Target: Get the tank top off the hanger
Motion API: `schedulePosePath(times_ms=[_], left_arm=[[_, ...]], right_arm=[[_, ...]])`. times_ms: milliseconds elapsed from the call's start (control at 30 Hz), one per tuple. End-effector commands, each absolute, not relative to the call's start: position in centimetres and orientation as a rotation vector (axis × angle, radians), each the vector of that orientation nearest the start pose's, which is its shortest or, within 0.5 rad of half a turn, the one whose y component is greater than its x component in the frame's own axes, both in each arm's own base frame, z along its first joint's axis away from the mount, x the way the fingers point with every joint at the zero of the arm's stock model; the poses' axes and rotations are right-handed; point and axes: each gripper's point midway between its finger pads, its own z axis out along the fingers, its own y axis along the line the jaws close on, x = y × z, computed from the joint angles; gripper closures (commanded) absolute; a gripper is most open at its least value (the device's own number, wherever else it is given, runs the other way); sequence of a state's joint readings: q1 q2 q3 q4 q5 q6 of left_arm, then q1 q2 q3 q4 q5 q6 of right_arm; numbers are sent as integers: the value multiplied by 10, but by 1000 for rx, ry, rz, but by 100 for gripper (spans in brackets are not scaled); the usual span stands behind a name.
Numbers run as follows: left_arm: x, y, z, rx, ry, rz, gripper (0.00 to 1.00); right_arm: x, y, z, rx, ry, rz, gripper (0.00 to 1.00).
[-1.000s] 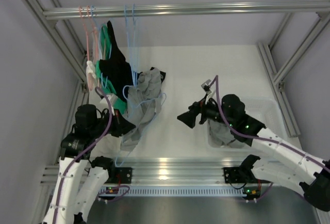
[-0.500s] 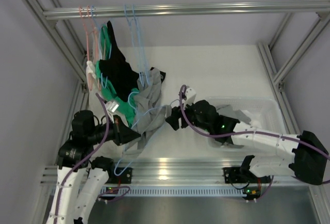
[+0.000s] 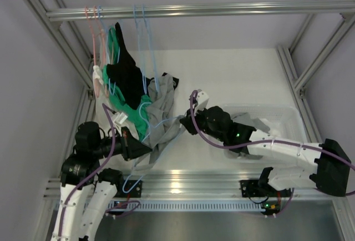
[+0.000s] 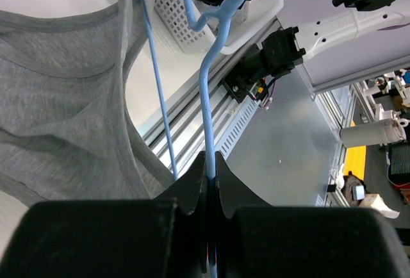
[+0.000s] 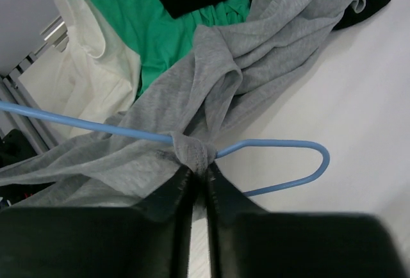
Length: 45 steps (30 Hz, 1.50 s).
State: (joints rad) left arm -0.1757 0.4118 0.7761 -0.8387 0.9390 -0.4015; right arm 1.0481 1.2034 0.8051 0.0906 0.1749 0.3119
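The left jaws are pinched shut on the blue hanger [image 4: 206,98] wire. The right jaws clamp a bunched strap of the grey tank top [image 5: 256,66], which is draped on that hanger over the white counter [image 3: 233,74], between both arms.

No lettering, brand, number or sign is legible in any view. The grey tank top [image 5: 269,54] and blue hanger [image 5: 275,141] show plain surfaces. The bench equipment [image 4: 373,134] at the right edge of the left wrist view may carry markings; too small and blurred to tell.
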Motion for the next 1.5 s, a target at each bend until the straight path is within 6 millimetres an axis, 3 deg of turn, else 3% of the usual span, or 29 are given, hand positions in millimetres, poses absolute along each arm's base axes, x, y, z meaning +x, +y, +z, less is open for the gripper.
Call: schedulePosePath(times_ms=[0,100,167,433,667,700,833,1000,1033,1067,1100,1133,1200,1233,1267,1333,1367,1433,1467], left_arm=[[80,-173,275,455,1958,-1339,100],[84,-171,281,443,1949,-1310,100],[86,-171,286,447,1942,-1300,100],[90,-173,321,515,1882,-1294,100],[82,-179,375,640,1772,-1331,100],[75,-179,393,678,1716,-1326,100],[63,-180,438,766,1579,-1305,100],[66,-180,485,800,1444,-1244,100],[68,-179,501,804,1378,-1206,100],[83,-177,511,742,1365,-1162,100],[92,-176,521,680,1352,-1158,100],[107,-174,541,617,1277,-1139,100],[122,-173,561,557,1186,-1138,100],[126,-173,571,540,1126,-1144,100],[134,-174,583,563,979,-1134,100],[142,-171,593,501,847,-1195,100],[163,-174,583,472,836,-1224,100],[170,-178,596,483,766,-1245,100],[187,-194,589,512,803,-1284,100]], right_arm=[[219,351,248,-541,1746,803,100],[220,336,260,-517,1735,758,100],[226,316,280,-456,1701,697,100],[256,216,343,-261,1662,380,100],[286,158,398,-157,1608,248,100],[289,155,401,-154,1608,234,100],[302,163,407,-192,1634,232,100],[289,184,409,-241,1644,388,100],[282,191,408,-267,1644,442,100],[275,202,400,-303,1661,513,100],[259,224,398,-411,1647,648,100],[247,232,386,-441,1662,722,100],[222,251,376,-523,1640,895,100],[206,257,394,-549,1533,998,100],[195,267,371,-563,1563,1100,100],[160,281,374,-667,1477,1305,100],[153,286,371,-667,1445,1377,100],[141,289,368,-688,1423,1427,100],[143,289,355,-687,1467,1401,100]])
